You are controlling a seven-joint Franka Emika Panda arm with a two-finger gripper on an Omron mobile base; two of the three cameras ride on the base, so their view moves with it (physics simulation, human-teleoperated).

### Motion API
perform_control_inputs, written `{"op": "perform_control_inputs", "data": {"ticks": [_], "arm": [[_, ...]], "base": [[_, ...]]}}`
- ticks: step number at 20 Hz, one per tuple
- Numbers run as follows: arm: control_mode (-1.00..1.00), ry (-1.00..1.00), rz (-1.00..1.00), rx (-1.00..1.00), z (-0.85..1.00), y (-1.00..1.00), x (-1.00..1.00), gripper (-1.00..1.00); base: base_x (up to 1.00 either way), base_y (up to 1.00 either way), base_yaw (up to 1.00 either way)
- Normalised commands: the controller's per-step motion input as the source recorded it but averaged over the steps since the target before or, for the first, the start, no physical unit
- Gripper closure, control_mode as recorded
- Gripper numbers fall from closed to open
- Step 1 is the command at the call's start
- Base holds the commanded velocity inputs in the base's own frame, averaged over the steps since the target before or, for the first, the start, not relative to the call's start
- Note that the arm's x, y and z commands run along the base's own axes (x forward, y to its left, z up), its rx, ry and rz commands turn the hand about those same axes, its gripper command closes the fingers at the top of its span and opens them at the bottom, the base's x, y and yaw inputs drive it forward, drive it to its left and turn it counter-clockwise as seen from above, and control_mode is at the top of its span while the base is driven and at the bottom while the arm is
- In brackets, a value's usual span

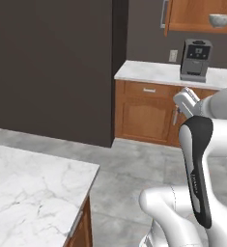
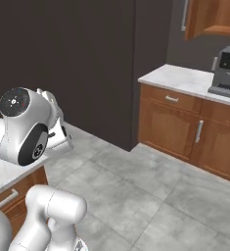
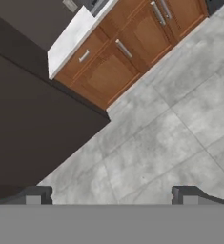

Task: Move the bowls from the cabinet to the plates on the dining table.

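High in the open cabinet (image 1: 197,19), a marbled bowl (image 1: 220,20) waits on its shelf; the claw (image 3: 113,195), released wide and empty, faces the floor (image 3: 151,143), well short of it.

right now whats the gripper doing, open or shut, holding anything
gripper: open, jaws wide apart, nothing between them, pointed down at the bare floor.
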Motion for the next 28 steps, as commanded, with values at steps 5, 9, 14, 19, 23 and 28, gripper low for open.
{"op": "perform_control_inputs", "data": {"ticks": [5,9,14,19,23,28], "arm": [[1.00,0.00,0.00,0.00,0.00,0.00,0.00,-1.00],[1.00,0.00,0.00,0.00,0.00,0.00,0.00,-1.00],[1.00,0.00,0.00,0.00,0.00,0.00,0.00,-1.00],[1.00,0.00,0.00,0.00,0.00,0.00,0.00,-1.00],[1.00,0.00,0.00,0.00,0.00,0.00,0.00,-1.00],[1.00,0.00,0.00,0.00,0.00,0.00,0.00,-1.00]], "base": [[0.00,-0.03,-0.24],[0.00,0.00,-0.25],[0.00,0.00,-0.25],[0.00,0.00,-0.25],[0.00,0.00,-0.25],[0.00,0.00,-0.25]]}}
